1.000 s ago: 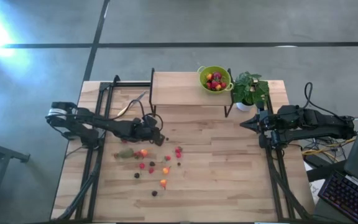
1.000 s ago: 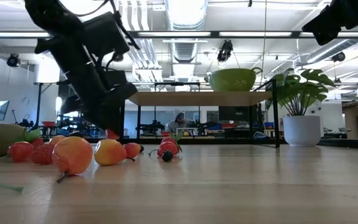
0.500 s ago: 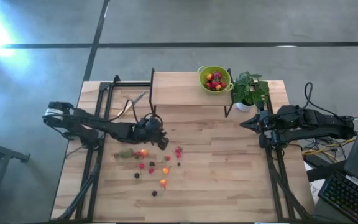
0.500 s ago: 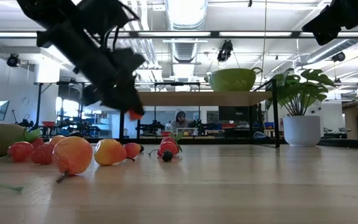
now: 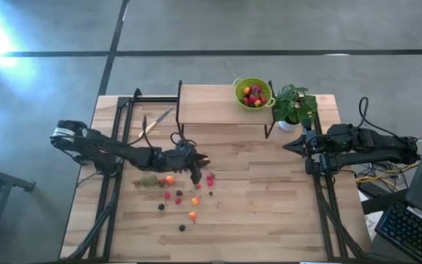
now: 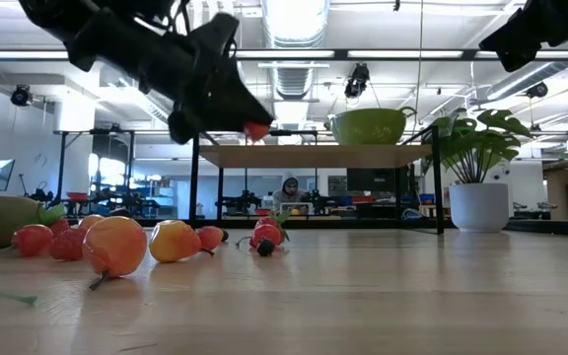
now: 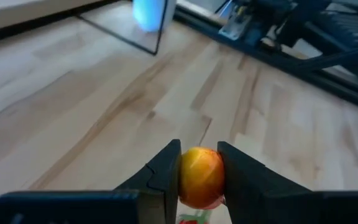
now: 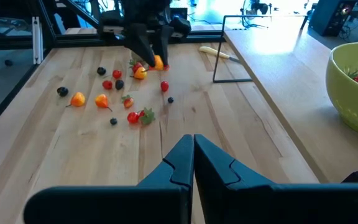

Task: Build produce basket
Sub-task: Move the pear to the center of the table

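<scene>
Lime-green produce basket [image 5: 253,93] on shelf, berries [image 5: 179,198] scattered on table, one orange berry [image 7: 200,177] lifted

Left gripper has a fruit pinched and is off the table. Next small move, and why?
Probably carry it toward the produce basket on the raised shelf. The left gripper is shut on a small orange-red fruit, already clear of the fruits on the table, and the basket sits higher and off toward the right arm's side.

A lime-green round plastic colander [image 5: 253,92] holds red fruits. Small red, orange and dark purple berries [image 5: 182,198] dot the pale striped wooden bench [image 5: 269,205]. The black left hand [image 7: 198,163] pinches an orange-red berry [image 7: 200,175].
</scene>
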Controlling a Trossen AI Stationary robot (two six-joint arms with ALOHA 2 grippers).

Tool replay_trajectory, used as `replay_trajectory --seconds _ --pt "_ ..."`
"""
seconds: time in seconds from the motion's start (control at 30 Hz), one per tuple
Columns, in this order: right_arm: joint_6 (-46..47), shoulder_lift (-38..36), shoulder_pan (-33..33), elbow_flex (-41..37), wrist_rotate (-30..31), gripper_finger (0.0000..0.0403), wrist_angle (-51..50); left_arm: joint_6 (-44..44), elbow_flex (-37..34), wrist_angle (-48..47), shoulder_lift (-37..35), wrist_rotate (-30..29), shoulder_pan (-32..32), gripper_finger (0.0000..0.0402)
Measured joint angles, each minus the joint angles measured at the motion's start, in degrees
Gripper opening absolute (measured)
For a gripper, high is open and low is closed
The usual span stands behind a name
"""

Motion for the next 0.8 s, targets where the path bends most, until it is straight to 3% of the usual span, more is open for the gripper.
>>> replay_trajectory --seconds 0.47,0.8 --pt "0.0 0.0 0.0 0.0 0.0 0.0008 0.0 4.3 0.0 7.4 1.0 0.3 -1.5 0.0100" --pt "0.0 0.0 0.0 0.0 0.0 0.0008 0.0 9.4 1.2 19.6 6.5 8.5 -1.5 0.0100"
